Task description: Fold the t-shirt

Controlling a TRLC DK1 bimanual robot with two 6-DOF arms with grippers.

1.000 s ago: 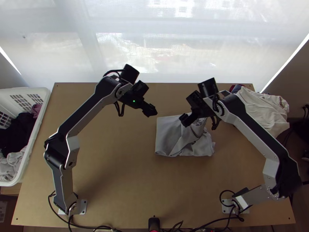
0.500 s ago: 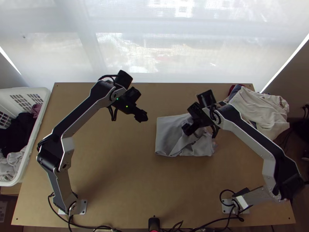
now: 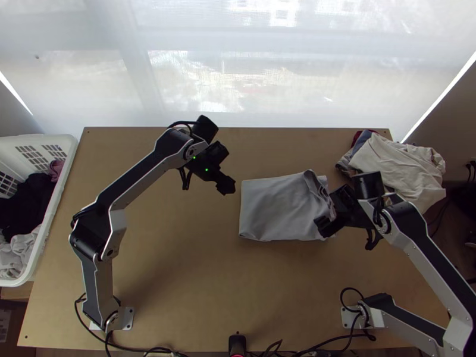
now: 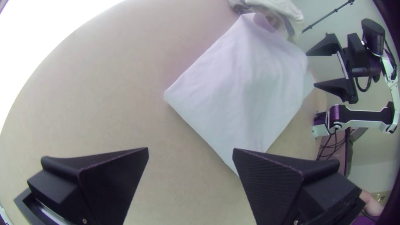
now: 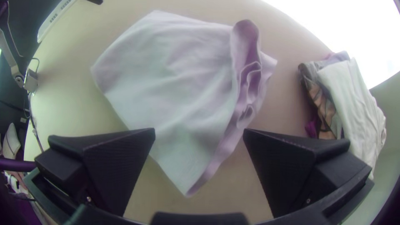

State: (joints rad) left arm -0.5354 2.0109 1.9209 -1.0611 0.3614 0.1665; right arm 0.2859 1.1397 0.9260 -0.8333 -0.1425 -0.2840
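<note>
Right pincer (image 3: 324, 226): one, black, right of the frame's middle, at the shirt's right end; released, its two fingers wide apart. Contact with the cloth: cannot be told.
Left pincer (image 3: 226, 187): one, black, just left of the frame's middle, near the shirt's upper left corner; likewise released, fingers spread.
Shirt (image 3: 276, 208): one, pale grey, lying on the desk right of centre. Folded into a compact, roughly four-cornered shape; left part fairly flat, with soft creases; loose layered edges bunched along the right side, one curled up at the upper right.
Pile (image 3: 407, 169): clothes, cream cloth uppermost, darker pieces beneath, upper right of the frame.
Basket (image 3: 56, 207): white, left edge of the frame, holding dark, pink and pale clothes.
Desk (image 3: 178, 250): light wood, beneath the shirt.
</note>
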